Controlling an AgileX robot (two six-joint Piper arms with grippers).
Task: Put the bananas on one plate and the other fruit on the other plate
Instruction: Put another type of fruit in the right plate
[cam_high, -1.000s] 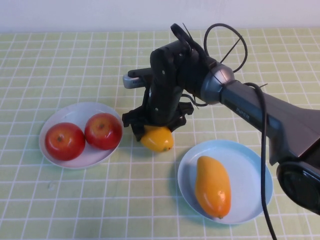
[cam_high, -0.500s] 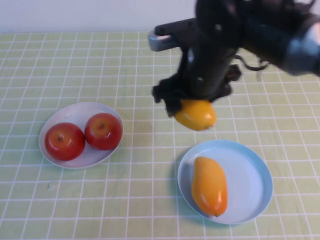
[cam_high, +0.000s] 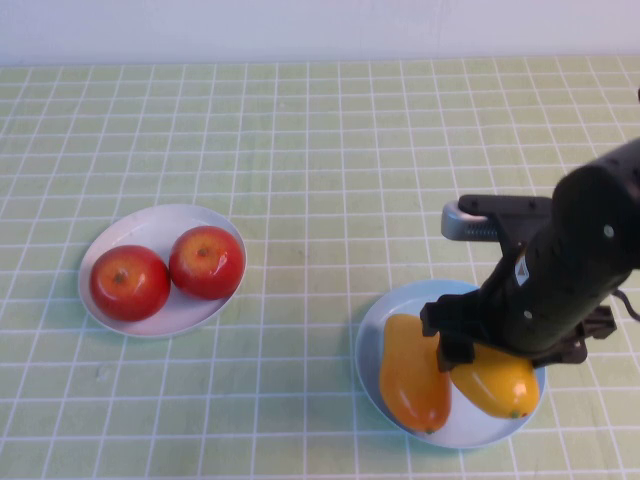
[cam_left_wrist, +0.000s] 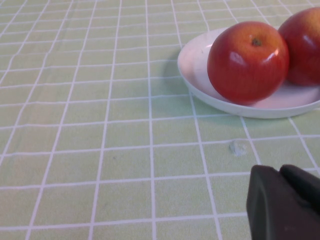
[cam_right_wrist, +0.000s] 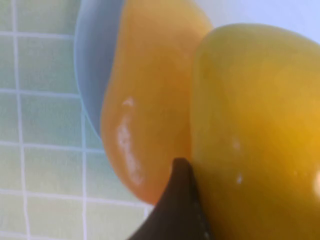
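The right gripper (cam_high: 490, 365) hides part of two bananas, one on the blue plate (cam_high: 374, 330), fingers clamped on the other above it; two apples (cam_high: 207, 262) sit left; the left gripper (cam_left_wrist: 285, 202) is cut off, its fingers' state unclear.

two bananas (cam_high: 414, 372), two apples (cam_high: 130, 282), two plates (cam_high: 150, 230)

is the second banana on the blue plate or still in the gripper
Over the blue plate, beside the first banana; the right gripper is shut on the second banana. Left gripper idles near the apples.

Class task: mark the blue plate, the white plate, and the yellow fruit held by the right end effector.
Blue plate (cam_high: 372, 338), high view, bare left rim.
White plate (cam_high: 150, 226), high view, bare far part of its inside.
Held yellow fruit (cam_high: 497, 388), high view, its exposed near side below the right end effector (cam_high: 505, 352).
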